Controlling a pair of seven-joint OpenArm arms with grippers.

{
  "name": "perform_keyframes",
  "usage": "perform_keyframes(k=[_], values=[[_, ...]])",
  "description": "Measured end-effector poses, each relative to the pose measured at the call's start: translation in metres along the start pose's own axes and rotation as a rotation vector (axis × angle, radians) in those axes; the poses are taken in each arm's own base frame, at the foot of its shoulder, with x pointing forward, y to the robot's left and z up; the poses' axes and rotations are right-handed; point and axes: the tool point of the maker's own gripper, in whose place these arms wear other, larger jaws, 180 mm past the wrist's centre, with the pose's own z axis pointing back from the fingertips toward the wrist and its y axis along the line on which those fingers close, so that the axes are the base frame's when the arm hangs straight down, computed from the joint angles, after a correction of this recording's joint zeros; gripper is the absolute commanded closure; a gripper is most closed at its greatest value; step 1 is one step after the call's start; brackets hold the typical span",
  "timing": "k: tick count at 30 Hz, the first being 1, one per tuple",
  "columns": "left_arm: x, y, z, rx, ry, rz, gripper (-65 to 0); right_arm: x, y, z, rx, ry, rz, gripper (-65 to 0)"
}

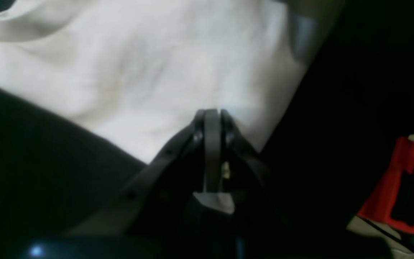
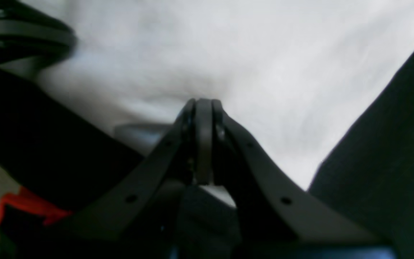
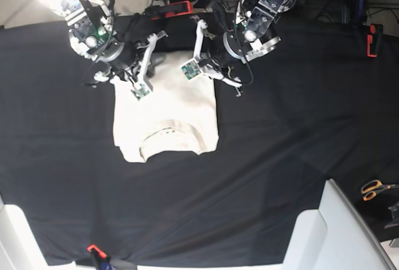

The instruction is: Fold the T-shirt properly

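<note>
- Gripping the far edge of the cream T-shirt [image 3: 165, 114], both arms hang over the end of the garment farthest from its ribbed collar [image 3: 171, 138], which lies at the near end.
- The T-shirt rests on the black tablecloth [image 3: 280, 158] as a narrowed rectangle, apparently with its sides already folded in.
- The left gripper [image 1: 212, 113] has its jaws pressed together at the far corner on the base view's right; a scrap of pale cloth shows between them, so it seems clamped on the fabric, though the wrist view is blurred.
- The right gripper [image 2: 203, 102] is likewise closed at the far corner on the base view's left, with white cloth showing under its jaws.
- Doing this step well likely means lifting both corners evenly and carrying them towards the collar, keeping the edge taut and level so the fold lands square.
- A pair of orange-handled scissors [image 3: 376, 188] lies well to the collar's right, far from the cloth.
- Red clamps [image 3: 373, 39] pin the tablecloth at its edges, well apart from the collar.
- Nothing lies on the fabric between the grippers and the collar.
</note>
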Motion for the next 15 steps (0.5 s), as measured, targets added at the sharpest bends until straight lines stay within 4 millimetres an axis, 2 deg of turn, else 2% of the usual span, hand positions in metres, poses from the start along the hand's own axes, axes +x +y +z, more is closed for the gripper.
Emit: perform_keyframes(k=[3,8,10,12,13,15], values=[[-0.013,-0.004,0.000,-0.016,0.026,-0.005,0.0,-0.015,0.000,-0.009,0.005,-0.009,-0.019,-0.2],[-0.013,0.008,0.005,0.013,0.031,-0.010,0.0,-0.012,-0.001,-0.008,0.005,-0.026,-0.019,-0.2],[-0.002,0.019,0.013,0.049,0.000,-0.009,0.0,-0.012,0.003,0.002,-0.003,-0.017,-0.007,-0.2],[0.011,0.039,0.027,0.107,-0.039,-0.022,0.0,-0.010,0.012,0.016,0.004,-0.003,-0.002,0.0],[0.016,0.049,0.034,0.135,-0.055,-0.034,0.0,-0.006,0.018,0.022,0.023,0.000,-0.003,0.0],[0.018,0.062,0.048,0.177,-0.071,-0.046,0.0,0.010,0.017,0.035,0.008,-0.054,-0.027,0.0]])
